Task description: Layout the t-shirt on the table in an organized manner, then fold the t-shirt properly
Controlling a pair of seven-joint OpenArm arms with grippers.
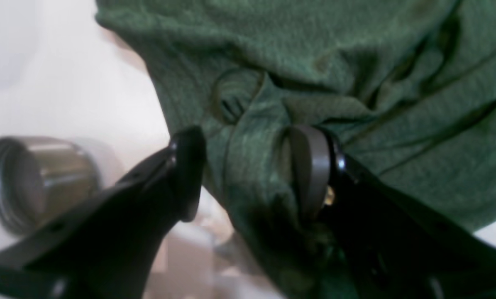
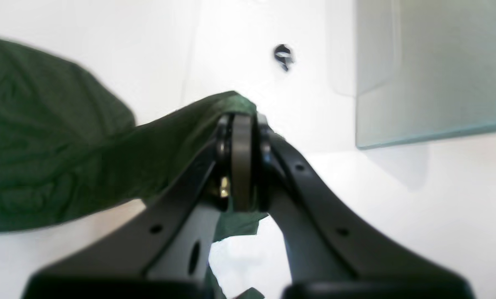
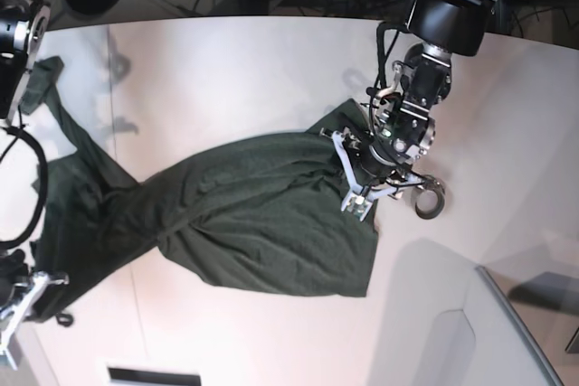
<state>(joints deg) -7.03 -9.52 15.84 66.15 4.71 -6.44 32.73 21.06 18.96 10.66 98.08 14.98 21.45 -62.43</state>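
Observation:
The dark green t-shirt (image 3: 244, 214) lies crumpled and twisted across the white table (image 3: 226, 70), stretched from the left edge to the middle. My left gripper (image 3: 359, 183) sits at the shirt's right edge. In the left wrist view its fingers (image 1: 185, 166) stand apart astride a bunched fold of the t-shirt (image 1: 314, 62), so this gripper (image 1: 248, 149) is open. My right gripper (image 3: 27, 300) is at the lower left corner. In the right wrist view it (image 2: 242, 124) is shut on a lifted edge of the t-shirt (image 2: 44, 145).
A small metal ring (image 3: 430, 198) lies on the table just right of the left gripper, and shows as a blurred cylinder (image 1: 36, 182). A grey translucent panel (image 3: 516, 323) stands at the lower right (image 2: 430, 70). Cables and dark equipment sit beyond the far edge.

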